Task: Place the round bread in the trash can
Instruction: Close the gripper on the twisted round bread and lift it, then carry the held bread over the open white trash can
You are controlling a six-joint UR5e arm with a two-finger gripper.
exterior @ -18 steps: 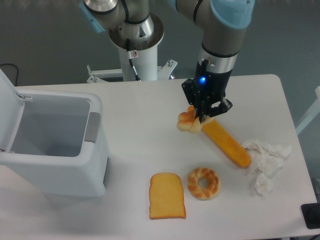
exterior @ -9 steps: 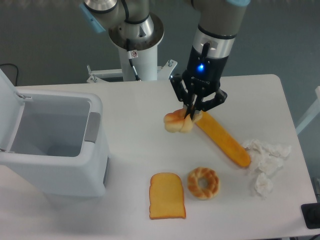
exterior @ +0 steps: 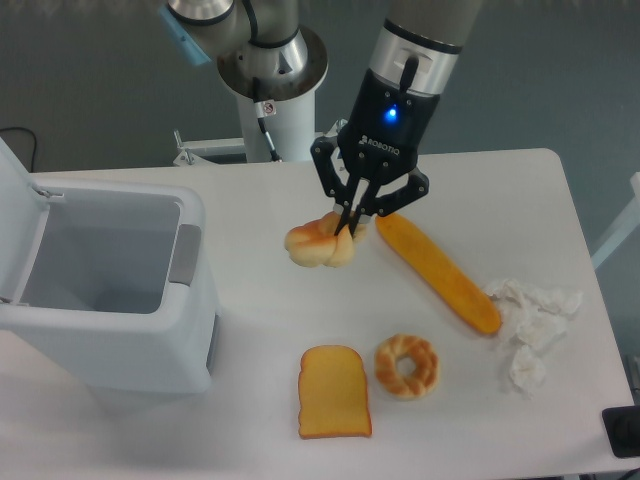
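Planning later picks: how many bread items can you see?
4: bun held in the end effector, baguette right of it, ring bread and toast at the front.

A long orange baguette (exterior: 438, 272) lies slantwise right of centre on the white counter (exterior: 260, 270). Crumpled white paper (exterior: 530, 320) sits at its lower right end. Near the bottom, a toast slice (exterior: 333, 392) lies just left of a ring-shaped bread (exterior: 407, 367).
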